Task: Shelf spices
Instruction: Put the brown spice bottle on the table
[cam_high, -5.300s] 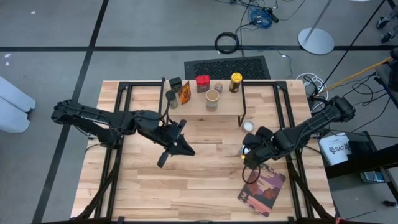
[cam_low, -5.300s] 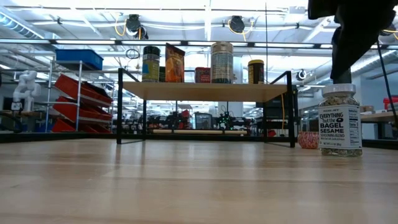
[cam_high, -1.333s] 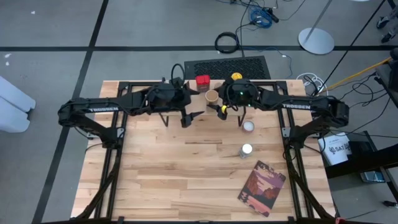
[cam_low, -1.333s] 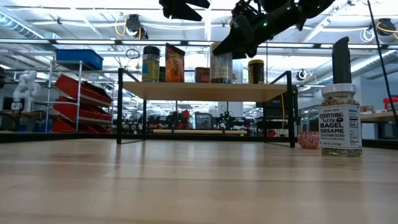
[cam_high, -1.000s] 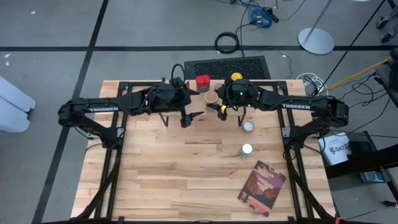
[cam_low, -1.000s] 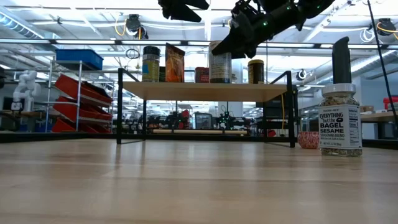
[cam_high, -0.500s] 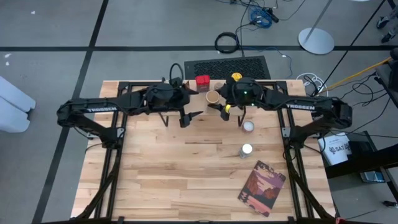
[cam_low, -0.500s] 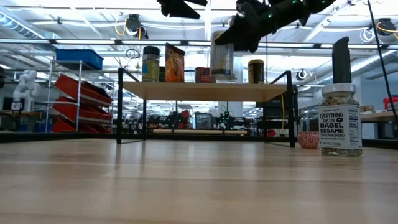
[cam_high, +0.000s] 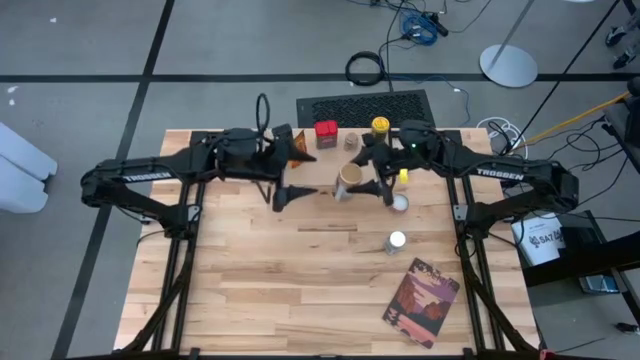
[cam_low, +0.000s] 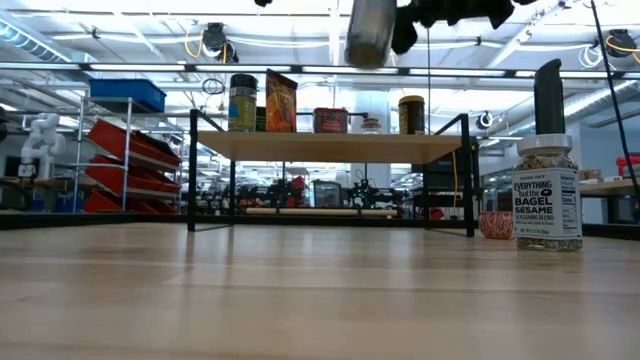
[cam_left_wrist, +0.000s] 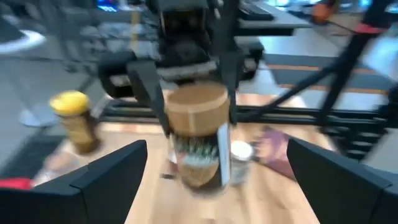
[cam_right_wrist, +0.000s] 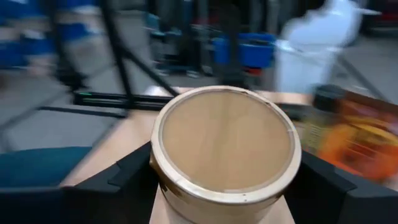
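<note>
While the tan-topped jar (cam_high: 349, 177) hangs in the air in front of the shelf (cam_high: 330, 160), the right gripper (cam_high: 360, 176) has its jaws pinching it from both sides, and the right wrist view looks straight down on that tan-topped jar (cam_right_wrist: 226, 144) between the dark fingers (cam_right_wrist: 329, 186). From table height the jar (cam_low: 370, 32) sits high above the plank, well clear of it, with the right gripper (cam_low: 405, 30) clamped at its side. Facing it is the left gripper (cam_high: 285, 192), jaws spread wide and holding nothing, just off the shelf's left half; its own camera sees the jar (cam_left_wrist: 198, 140) dead ahead between its fingers (cam_left_wrist: 106, 180).

On the shelf stand a green-capped jar (cam_low: 242, 102), an orange-labelled packet (cam_low: 281, 101), a red tin (cam_low: 330, 120) and a yellow-topped jar (cam_low: 411, 115). Down on the surface (cam_high: 270, 290), a white-lidded tin (cam_high: 400, 203) sits beside the shelf's right leg, a bagel-sesame jar (cam_low: 546, 193) stands nearer the front, and a reddish picture book (cam_high: 421, 301) lies at the front right.
</note>
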